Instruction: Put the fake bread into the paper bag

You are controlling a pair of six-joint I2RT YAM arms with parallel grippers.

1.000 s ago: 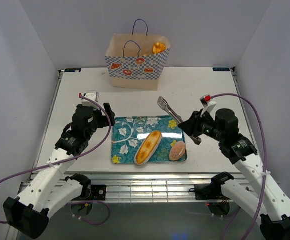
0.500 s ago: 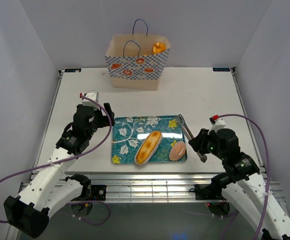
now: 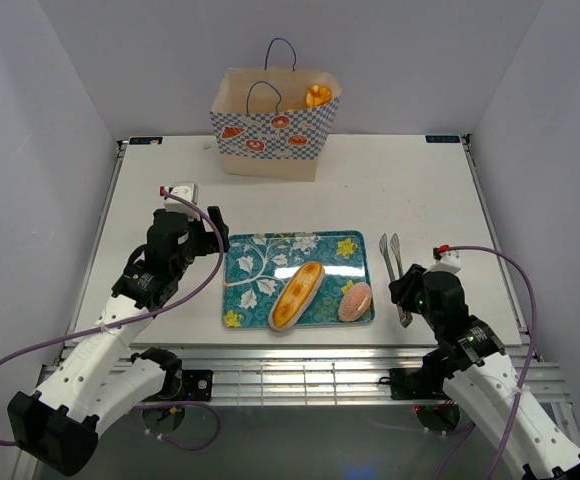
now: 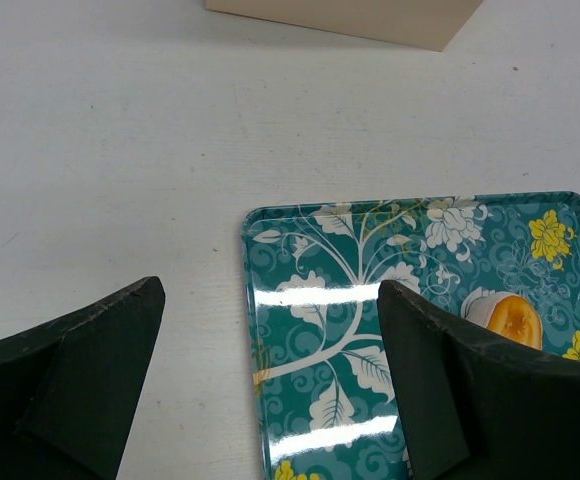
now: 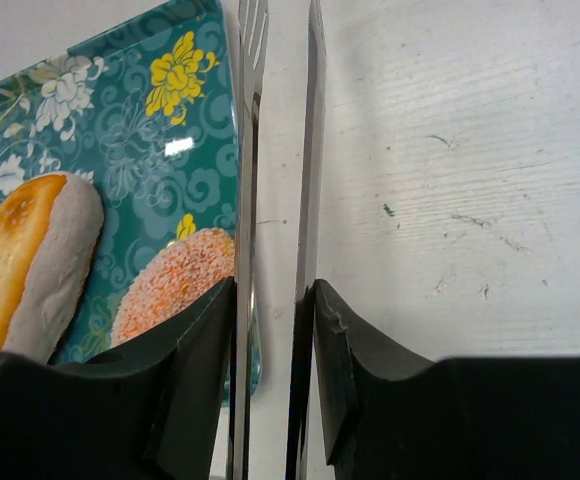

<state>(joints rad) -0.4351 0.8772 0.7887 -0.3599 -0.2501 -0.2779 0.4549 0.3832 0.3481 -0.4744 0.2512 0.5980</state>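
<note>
Your right gripper [image 5: 270, 300], jaws partly open around the tongs [image 3: 392, 262], is nearer: the bun [image 3: 355, 301] on the tray [image 3: 260, 265] lies just left of them, the loaf [image 3: 297, 294] beyond it running near-left to far-right; left gripper [image 4: 268, 300] jaws apart, paper bag [image 3: 270, 135] far.

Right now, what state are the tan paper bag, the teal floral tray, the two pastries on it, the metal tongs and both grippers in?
Tan paper bag: upright, open, orange pastry showing inside.
Teal floral tray: lying flat, carrying two pastries.
Long golden loaf: lying on the tray.
Round pink-topped bun: on the tray's near right corner.
Metal tongs: arms slightly apart, held beside the tray.
Left gripper: open, empty.
Right gripper: partly open around the tongs.
</note>
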